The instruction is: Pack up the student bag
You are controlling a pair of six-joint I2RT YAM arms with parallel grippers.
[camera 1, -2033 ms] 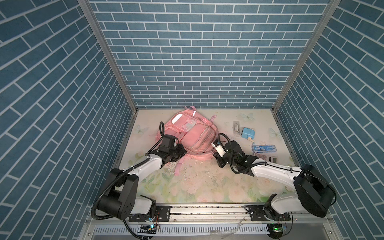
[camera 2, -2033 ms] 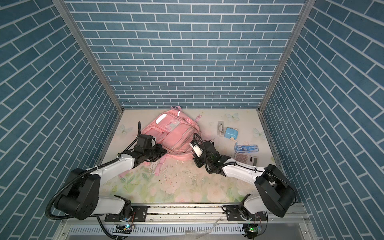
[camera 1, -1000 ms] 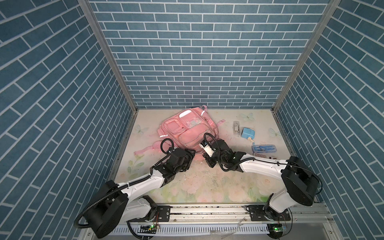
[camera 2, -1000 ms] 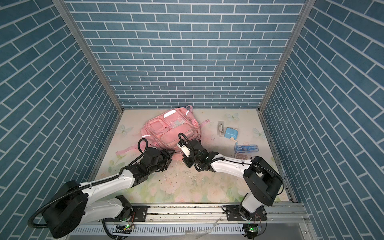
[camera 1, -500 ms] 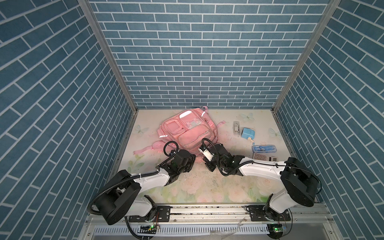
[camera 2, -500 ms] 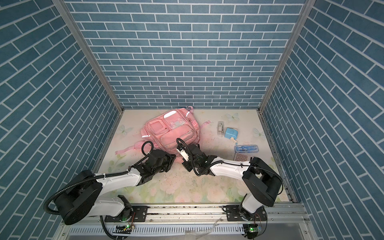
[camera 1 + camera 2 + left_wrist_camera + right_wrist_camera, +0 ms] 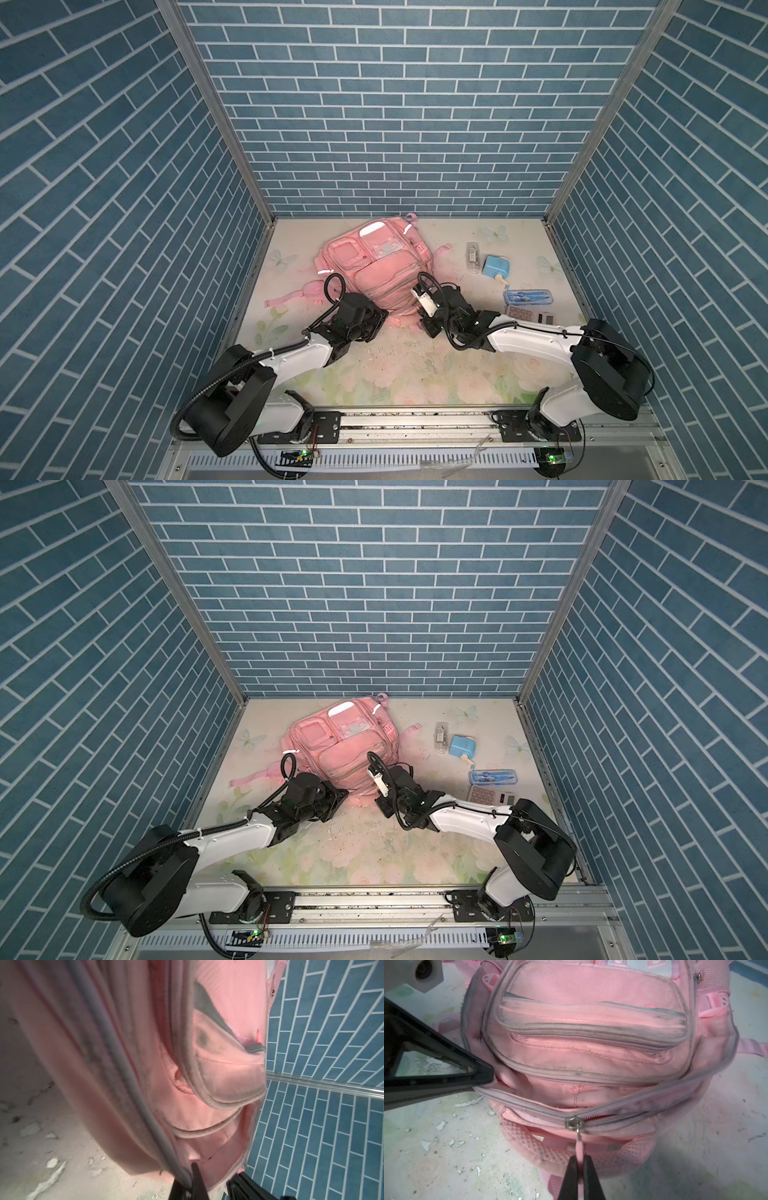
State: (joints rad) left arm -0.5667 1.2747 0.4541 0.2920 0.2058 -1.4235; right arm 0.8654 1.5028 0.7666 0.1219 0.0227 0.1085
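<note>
Blue brick walls (image 7: 395,124) box in a floral table (image 7: 415,374) with flaking paint. The student bag (image 7: 374,266) lies front-up toward the back of the table, left of centre, its near end turned to the arms. A blue case (image 7: 528,297) and a calculator (image 7: 525,318) lie close together on its right, not yet packed.

The left pincer (image 7: 488,1079) is clamped on the bag's piped edge at a near corner. The right pincer (image 7: 580,1159) is closed narrowly on the pink pull tab (image 7: 579,1147), which hangs from the metal slider (image 7: 574,1123) of the main zip. The teeth stand parted on the side of the slider away from the left pincer.

The step in hand looks like working the main zip. To do it well, the left grip should anchor the soft fabric so the bag cannot slide. The right should draw the tab low along the curved track, not away from it, since the thin tab could slip out.

Both top views give the layout and the loose things, but the wrists hide the fingertips. Only the right wrist view shows slider, tab and both grips. The left wrist view shows just blurred fabric and piping at its own fingers (image 7: 195,1178).
</note>
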